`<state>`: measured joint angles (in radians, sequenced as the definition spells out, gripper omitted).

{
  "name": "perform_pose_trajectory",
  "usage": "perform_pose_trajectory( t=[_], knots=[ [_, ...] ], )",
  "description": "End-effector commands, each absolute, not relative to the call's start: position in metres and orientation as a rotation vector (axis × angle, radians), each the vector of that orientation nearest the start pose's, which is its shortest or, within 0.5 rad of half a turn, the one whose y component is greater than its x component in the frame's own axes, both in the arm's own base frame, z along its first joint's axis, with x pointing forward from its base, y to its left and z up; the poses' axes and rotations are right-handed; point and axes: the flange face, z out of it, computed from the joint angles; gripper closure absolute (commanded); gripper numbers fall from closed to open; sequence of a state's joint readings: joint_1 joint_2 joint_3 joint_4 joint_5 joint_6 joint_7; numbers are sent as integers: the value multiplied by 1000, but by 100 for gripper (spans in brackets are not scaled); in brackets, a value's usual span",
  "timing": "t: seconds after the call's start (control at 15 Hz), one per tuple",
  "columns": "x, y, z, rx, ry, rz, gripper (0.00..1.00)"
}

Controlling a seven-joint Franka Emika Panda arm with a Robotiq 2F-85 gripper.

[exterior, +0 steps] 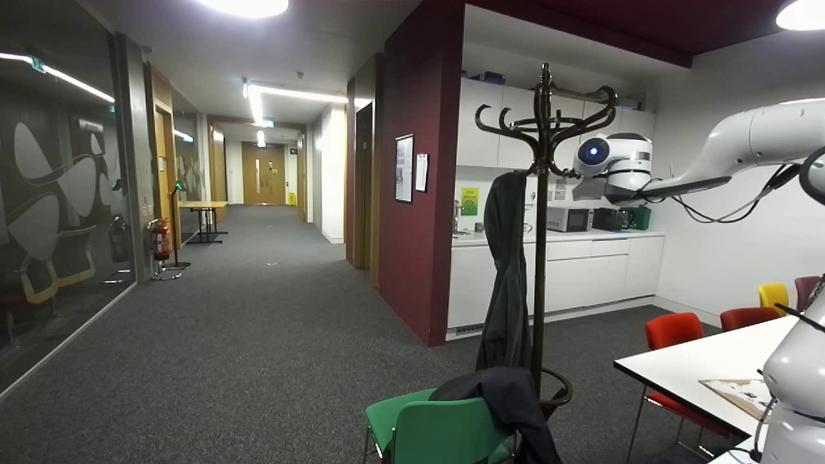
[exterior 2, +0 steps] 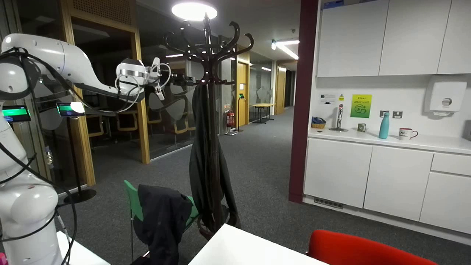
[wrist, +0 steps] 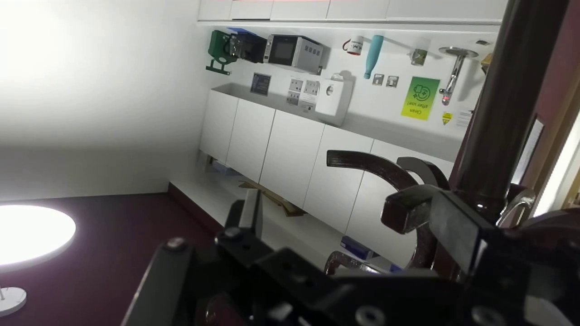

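A dark brown coat stand with curved hooks shows in both exterior views. A dark coat hangs from it, also seen in an exterior view. My gripper is level with the lower hooks, close to the pole. In the wrist view, which stands upside down, the gripper's fingers are wide apart with nothing clamped between them. A hook's squared end shows beside the inner face of the right-hand finger; I cannot tell whether they touch. The pole is behind that finger. The coat is out of the wrist view.
A green chair with a dark jacket stands by the coat stand's foot. A white table and red chair are near the arm. A kitchen counter with teal bottle and mug lies behind.
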<state>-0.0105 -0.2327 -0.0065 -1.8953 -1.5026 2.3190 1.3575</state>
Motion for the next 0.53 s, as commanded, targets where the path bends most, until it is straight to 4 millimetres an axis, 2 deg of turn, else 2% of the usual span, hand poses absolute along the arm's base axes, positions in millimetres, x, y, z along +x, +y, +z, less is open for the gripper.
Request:
perform_pose_trajectory(
  t=[0.0,0.47],
  knots=[
    [547,-31,702,1832,-542,1506,0],
    [564,-32,707,1823,-539,1522,0]
  ],
)
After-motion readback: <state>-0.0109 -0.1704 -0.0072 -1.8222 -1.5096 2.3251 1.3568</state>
